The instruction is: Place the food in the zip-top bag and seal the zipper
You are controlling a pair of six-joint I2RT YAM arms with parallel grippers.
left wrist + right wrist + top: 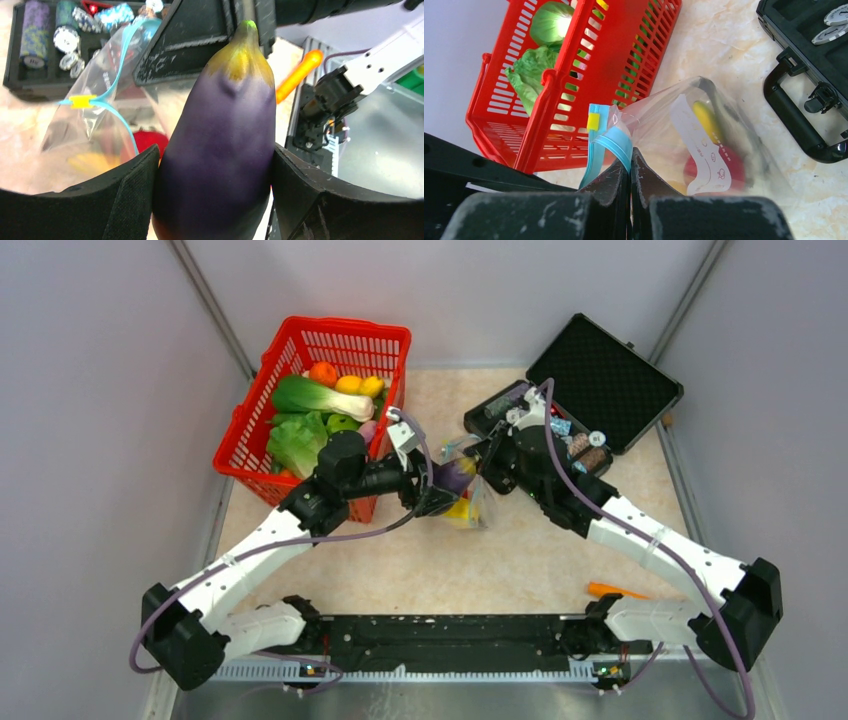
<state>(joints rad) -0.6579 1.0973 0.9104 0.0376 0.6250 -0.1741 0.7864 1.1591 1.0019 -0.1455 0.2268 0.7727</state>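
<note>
Zip-top bag, clear and crinkly (470, 502), stands mid-table between the two arms, and we go down from the big stuff: marbled beige table (520, 560) underneath, red mesh plastic basket (346, 326) at the far left, just beside the bag, loaded with leafy greens (295, 440) and other toy produce, open black hard case (605, 375) at the far right. Now the action: left gripper (215, 155) has both black pads clamped on the flanks of a dark purple toy eggplant (220, 140), yellow-green stem end aimed at the bag's mouth; whether the tip has crossed the rim I cannot tell. Right gripper (630, 172) is pinched fully closed on the bag's mouth edge, right where the thin light-blue zipper (616, 142) curls over its fingertips. Inside the bag, a yellow piece (706, 117) and a red round one (734, 165) show around the white label (699, 150). Orange stick tool (615, 591) lies near the right arm's base. Smallest of all, the yellow slider (594, 121) rides the zipper just beside the pinch.
</note>
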